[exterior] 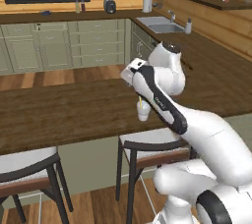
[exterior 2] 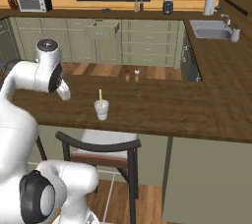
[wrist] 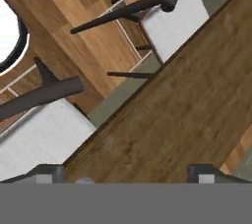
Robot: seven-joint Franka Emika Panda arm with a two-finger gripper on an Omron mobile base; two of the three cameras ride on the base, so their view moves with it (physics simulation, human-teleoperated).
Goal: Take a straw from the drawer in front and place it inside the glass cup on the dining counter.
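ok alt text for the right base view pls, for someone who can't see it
A pale-yellow straw stands in a small whitish glass cup on the dark wood dining counter, with the white robot arm raised beside it at the left. A stool sits below the counter; behind are sage-green cabinets with one drawer pulled open, and a sink.

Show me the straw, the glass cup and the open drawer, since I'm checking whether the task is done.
straw point(exterior 2: 100, 96): right base view, the shaft above the cup's rim.
glass cup point(exterior 2: 102, 110): right base view, its side wall.
drawer point(exterior 2: 104, 30): right base view, its pulled-out front panel.
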